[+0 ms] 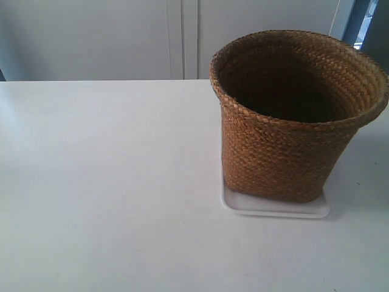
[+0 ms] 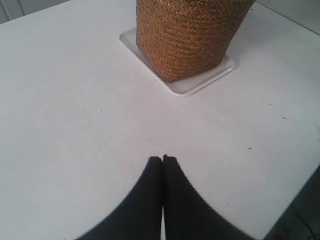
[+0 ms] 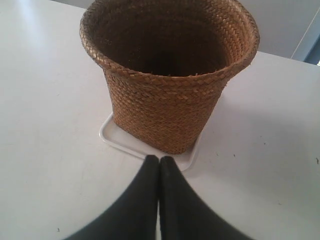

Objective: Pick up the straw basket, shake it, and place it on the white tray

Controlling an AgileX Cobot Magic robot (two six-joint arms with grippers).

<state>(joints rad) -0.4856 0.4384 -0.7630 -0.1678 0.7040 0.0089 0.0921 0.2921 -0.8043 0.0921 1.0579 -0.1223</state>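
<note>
Jaws first: the left jaws are seen pressed together, tip against tip, with nothing pinched between them. They are held over a bare stretch of the white table (image 2: pixel 75 100), well apart from the basket. The right jaws are found likewise shut flat on each other, and nothing is gripped there either. Their tips are held well above the rim of the white tray (image 3: pixel 112 134); that rim is not touched.

On that tray the straw basket (image 3: pixel 165 110) is seen standing upright. Its woven base is set within the rim, so that only a narrow white border is left showing around it. Its walls are flared upward to a braided rim far wider than the base, and the inside is seen dark. In the exterior view the basket (image 1: pixel 285 152) and tray (image 1: pixel 273 210) are placed toward the right of the table (image 1: pixel 109 182), and pale wall panels (image 1: pixel 121 36) are seen behind its far edge.
</note>
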